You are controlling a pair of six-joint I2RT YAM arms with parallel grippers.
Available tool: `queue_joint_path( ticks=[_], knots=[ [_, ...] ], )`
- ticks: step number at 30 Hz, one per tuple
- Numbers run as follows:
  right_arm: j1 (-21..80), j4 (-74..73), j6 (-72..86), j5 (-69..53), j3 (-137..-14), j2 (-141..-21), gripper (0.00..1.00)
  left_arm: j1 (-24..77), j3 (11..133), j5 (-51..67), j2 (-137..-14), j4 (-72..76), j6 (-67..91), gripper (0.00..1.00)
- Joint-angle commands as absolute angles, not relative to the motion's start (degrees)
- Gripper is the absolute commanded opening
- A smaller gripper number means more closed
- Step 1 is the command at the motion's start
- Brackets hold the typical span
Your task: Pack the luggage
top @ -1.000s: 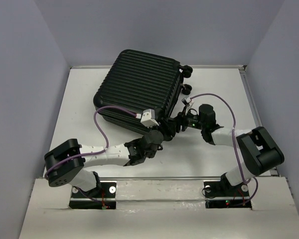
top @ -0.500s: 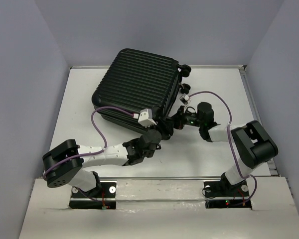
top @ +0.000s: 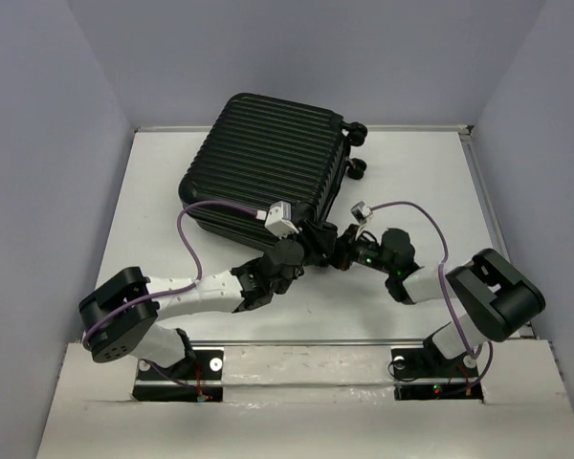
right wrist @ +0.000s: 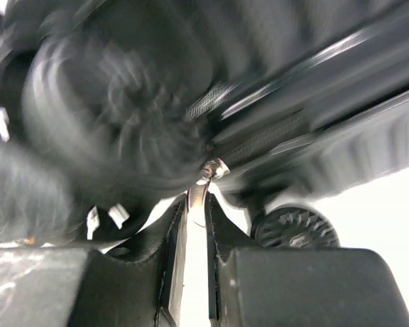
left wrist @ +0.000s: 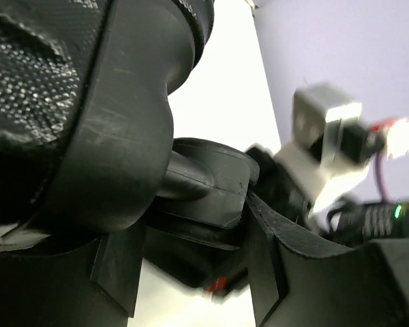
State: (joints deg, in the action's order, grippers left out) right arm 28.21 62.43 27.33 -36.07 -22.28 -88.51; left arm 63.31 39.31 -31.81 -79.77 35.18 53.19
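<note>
The luggage [top: 268, 163], a black ribbed hard-shell suitcase, lies closed on the white table [top: 421, 191], its wheels [top: 357, 134] pointing right. Both grippers meet at its near right corner. My left gripper [top: 304, 251] has its jaws apart around a black wheel mount [left wrist: 204, 194] of the luggage, which fills the gap between them. My right gripper [right wrist: 196, 218] is shut on the thin metal zipper pull [right wrist: 199, 197] hanging from the zipper line, with one wheel [right wrist: 296, 230] just to its right. The view there is blurred.
Grey walls [top: 57, 143] close in the table on three sides. A raised rail [top: 478, 182] runs along the right edge. Purple cables [top: 196, 239] loop over both arms. The right arm's wrist camera [left wrist: 327, 129] sits close to my left gripper.
My right gripper has closed on the zipper pull and drawn toward the near edge, its height barely changing. The left gripper kept its place at the corner.
</note>
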Motion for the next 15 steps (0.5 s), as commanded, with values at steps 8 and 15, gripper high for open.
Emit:
queue_joint_path(
  ticks=[8,15],
  knots=[
    [46.7,79.5,31.6,-21.8,-12.1,-82.6,0.07,58.6,58.1,-17.7,-81.4,42.3,50.4,0.06],
    [55.7,86.5,31.8,-7.5,-20.8,-92.3,0.07,60.1,70.9,-7.7,-87.4,34.9,49.5,0.06]
  ],
)
